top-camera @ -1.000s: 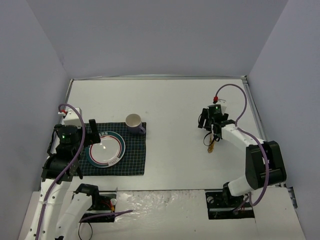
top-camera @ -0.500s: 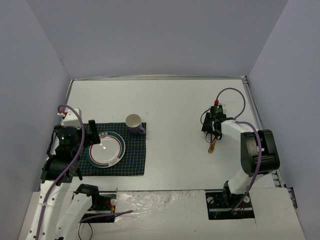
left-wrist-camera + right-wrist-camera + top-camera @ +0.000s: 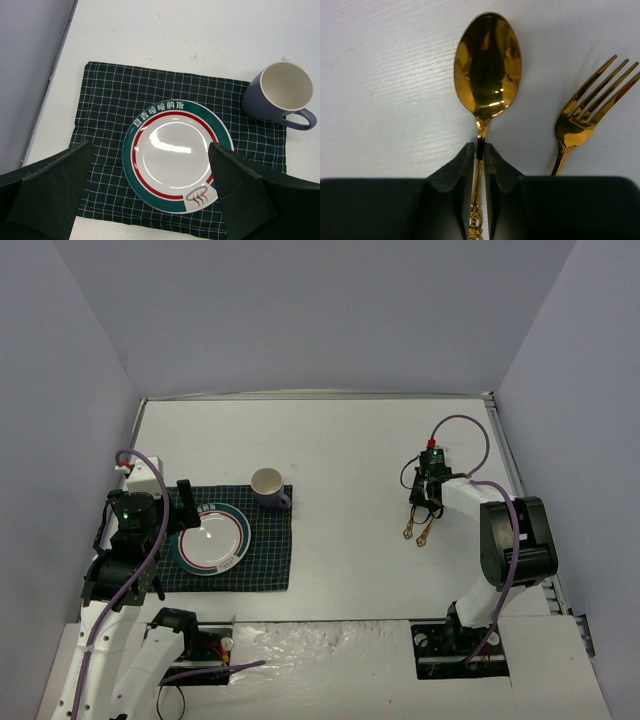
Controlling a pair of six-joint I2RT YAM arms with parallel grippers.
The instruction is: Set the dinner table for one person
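Note:
On the right of the white dinner table (image 3: pixel 340 440) lie a gold spoon (image 3: pixel 488 64) and, to its right, a gold fork (image 3: pixel 585 112). My right gripper (image 3: pixel 480 149) is shut on the spoon's thin handle just below the bowl. From above, the right gripper (image 3: pixel 420 506) points toward the near edge, with the spoon (image 3: pixel 408 530) left of the fork (image 3: pixel 425 536). My left gripper (image 3: pixel 150 147) hangs open above a green-and-red-rimmed white plate (image 3: pixel 175 155) and holds nothing. The plate (image 3: pixel 213 538) lies on a dark green checked cloth (image 3: pixel 270 562).
A purple mug (image 3: pixel 268 486) with a white inside stands at the cloth's far right corner, its handle pointing right. Grey walls close in the table on three sides. A metal rim (image 3: pixel 505 465) runs along the right edge close to my right arm.
My right gripper has shut on the spoon's handle. The spoon now lies apart from the fork, angled to the left. The left arm has not moved.

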